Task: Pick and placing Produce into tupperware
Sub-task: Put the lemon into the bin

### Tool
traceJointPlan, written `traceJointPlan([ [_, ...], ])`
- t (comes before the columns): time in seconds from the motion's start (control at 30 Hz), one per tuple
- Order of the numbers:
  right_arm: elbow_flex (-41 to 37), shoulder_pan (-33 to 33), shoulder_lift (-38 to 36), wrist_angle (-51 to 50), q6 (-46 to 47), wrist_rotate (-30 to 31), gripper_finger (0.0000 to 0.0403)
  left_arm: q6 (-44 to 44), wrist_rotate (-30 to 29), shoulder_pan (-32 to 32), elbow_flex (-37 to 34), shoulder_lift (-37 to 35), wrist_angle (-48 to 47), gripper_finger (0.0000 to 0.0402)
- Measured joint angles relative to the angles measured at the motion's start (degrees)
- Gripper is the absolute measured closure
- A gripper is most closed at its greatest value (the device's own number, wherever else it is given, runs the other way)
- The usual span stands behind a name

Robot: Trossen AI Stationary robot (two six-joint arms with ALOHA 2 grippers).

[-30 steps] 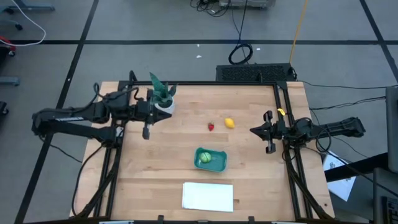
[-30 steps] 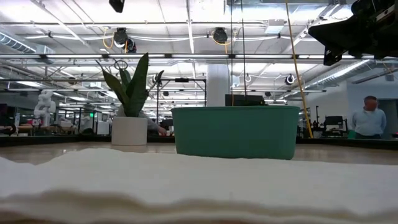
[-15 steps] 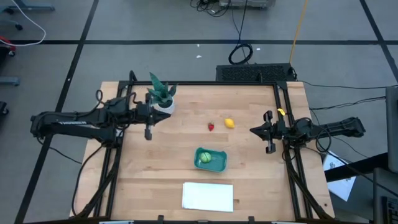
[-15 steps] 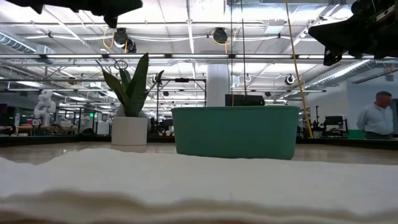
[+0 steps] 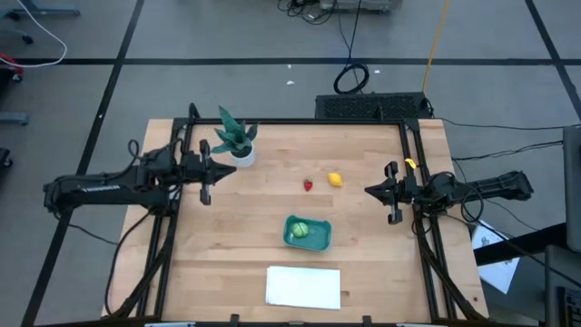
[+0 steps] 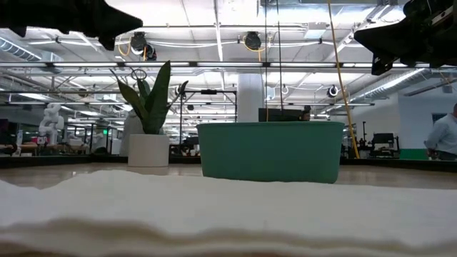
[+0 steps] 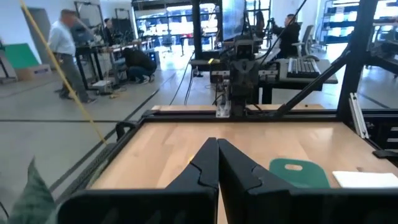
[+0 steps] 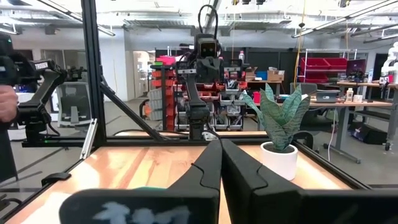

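The left hand (image 5: 207,188) hangs over the left part of the bench (image 5: 263,245), just beside the potted plant (image 5: 234,141), its two fingers pressed together with nothing between them; the left wrist view shows the same clenched pair of fingers (image 7: 205,171) meeting along one line; the right hand (image 5: 381,193) waits over the right edge of the bench, likewise clenched and holding nothing, its fingers (image 8: 208,168) closed flat against each other in the right wrist view; the teal tupperware (image 5: 308,232) sits near the middle of the bench, toward the front, with the round green piece (image 5: 298,231) lying inside it at its left end; the red strawberry-like piece (image 5: 309,184) and the yellow lemon-like piece (image 5: 335,179) lie on the bare wood behind the tupperware, near each other but apart, the yellow one nearer the right hand; a flat white rectangle (image 5: 303,286) lies at the front edge, just in front of the tupperware; in the low view that white sheet (image 6: 228,210) fills the foreground, the tupperware (image 6: 270,151) stands behind it with the potted plant (image 6: 148,118) farther back to its left, and a person (image 6: 446,139) shows partly at the far right edge of the room beyond the bench
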Motion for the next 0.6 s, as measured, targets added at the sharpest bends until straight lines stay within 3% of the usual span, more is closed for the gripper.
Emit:
traceJointPlan([
  [0.3,0.0,0.0,0.0,0.0,0.1,0.0,0.0403,-0.9,0.1,0.4,-5.1,-1.0,1.6,0.0401],
  [0.6,0.0,0.0,0.0,0.0,0.4,0.0,0.0403,-0.7,0.4,0.4,-12.5,-1.7,11.6,0.0401],
])
